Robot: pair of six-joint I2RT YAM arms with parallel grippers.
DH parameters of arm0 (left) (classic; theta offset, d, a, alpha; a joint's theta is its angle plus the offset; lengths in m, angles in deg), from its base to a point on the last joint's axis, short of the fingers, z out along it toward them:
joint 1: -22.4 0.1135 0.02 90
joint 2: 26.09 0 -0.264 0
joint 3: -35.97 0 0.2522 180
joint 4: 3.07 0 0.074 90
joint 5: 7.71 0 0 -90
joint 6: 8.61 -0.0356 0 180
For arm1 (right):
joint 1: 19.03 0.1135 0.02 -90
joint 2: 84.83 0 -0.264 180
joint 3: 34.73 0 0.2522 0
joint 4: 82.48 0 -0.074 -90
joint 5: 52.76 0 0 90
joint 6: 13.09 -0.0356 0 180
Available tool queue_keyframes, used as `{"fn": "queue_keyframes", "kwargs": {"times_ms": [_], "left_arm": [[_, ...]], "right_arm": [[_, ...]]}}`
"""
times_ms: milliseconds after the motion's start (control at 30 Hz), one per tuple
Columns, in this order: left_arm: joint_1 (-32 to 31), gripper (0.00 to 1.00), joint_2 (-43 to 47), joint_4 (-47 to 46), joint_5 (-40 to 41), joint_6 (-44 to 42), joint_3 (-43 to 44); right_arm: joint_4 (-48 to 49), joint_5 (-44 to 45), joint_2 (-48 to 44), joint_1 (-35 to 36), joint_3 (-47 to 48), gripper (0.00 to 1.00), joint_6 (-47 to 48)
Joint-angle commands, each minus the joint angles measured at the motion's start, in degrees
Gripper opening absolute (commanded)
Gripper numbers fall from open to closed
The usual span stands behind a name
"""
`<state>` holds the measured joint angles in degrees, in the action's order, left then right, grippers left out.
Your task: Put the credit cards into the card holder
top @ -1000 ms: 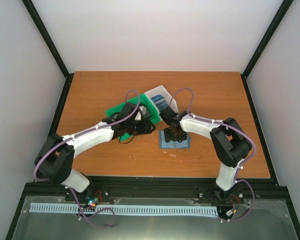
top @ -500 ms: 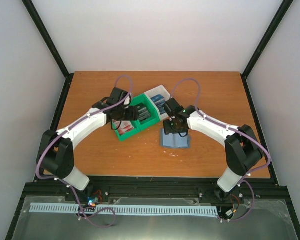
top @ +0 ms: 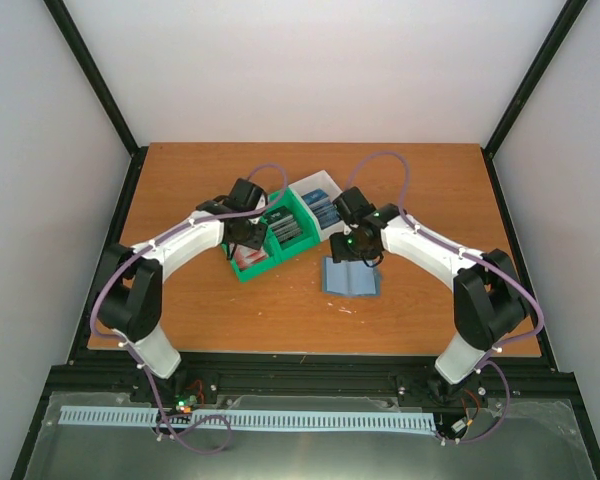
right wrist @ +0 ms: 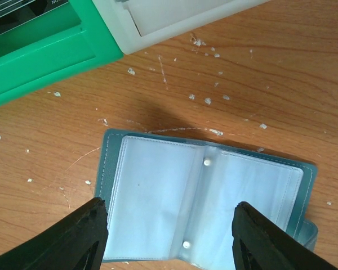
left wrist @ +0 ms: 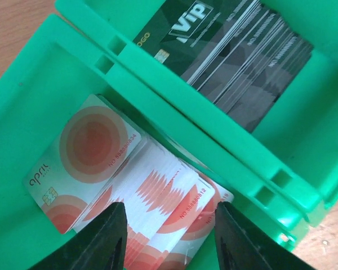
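in the left wrist view only the two tips of the left pincer [left wrist: 169, 214] show, at the bottom edge. the near end of the red-and-white credit cards [left wrist: 96, 152] runs out of the picture between them, so i cannot tell whether either tip touches the stack. the tips stand spread, one on each side of the stack, pinching nothing. beyond the tips a wall of the green bin [left wrist: 214, 129] parts these cards from a fanned row of dark cards [left wrist: 242, 62], whose far end is cut off at the top. the top red card has pale orange rings, a chip and small print too fine to read.

the right pincer [right wrist: 169, 211] is also spread and bare. the card holder [right wrist: 253, 185] lies directly beneath it, opened flat on the counter [right wrist: 259, 67]. it has a teal rim with stitching, pale clear sleeves and two small studs along the fold. its near corners are covered by the tips. ahead of this pincer only a corner of the white bin [right wrist: 174, 14] shows, touching the green one.
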<state>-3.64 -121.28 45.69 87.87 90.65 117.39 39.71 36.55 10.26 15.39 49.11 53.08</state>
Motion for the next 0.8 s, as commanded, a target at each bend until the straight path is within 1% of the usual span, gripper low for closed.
{"fn": "queue_keyframes", "kwargs": {"times_ms": [0, 133, 200, 367, 500, 767], "left_arm": [[1.7, 0.43, -3.2, 0.1, 2.7, -7.6, 1.0], [4.8, 0.35, -5.6, 1.0, 2.8, -8.9, 1.8], [5.7, 0.35, -6.1, 1.2, 2.5, -9.8, 2.2], [6.0, 0.35, -8.6, 1.0, 1.8, -13.7, 3.5], [6.7, 0.28, -10.1, 0.6, 1.2, -14.2, 4.9], [7.0, 0.22, -12.5, -2.6, 2.8, -15.2, 6.0]], "right_arm": [[-0.5, -1.8, 0.1, -1.0, 1.6, 0.61, 1.8], [-0.9, -1.5, -0.2, -1.5, 1.4, 0.60, 2.7], [-0.9, -1.7, -0.7, -1.7, 0.9, 0.61, 2.7], [-0.7, -0.6, -0.5, -2.0, -0.1, 0.60, 1.2], [-1.7, -1.5, 0.8, -2.2, 1.4, 0.60, -0.9], [-2.1, 0.6, 1.6, -2.2, 1.5, 0.59, -1.0]]}}
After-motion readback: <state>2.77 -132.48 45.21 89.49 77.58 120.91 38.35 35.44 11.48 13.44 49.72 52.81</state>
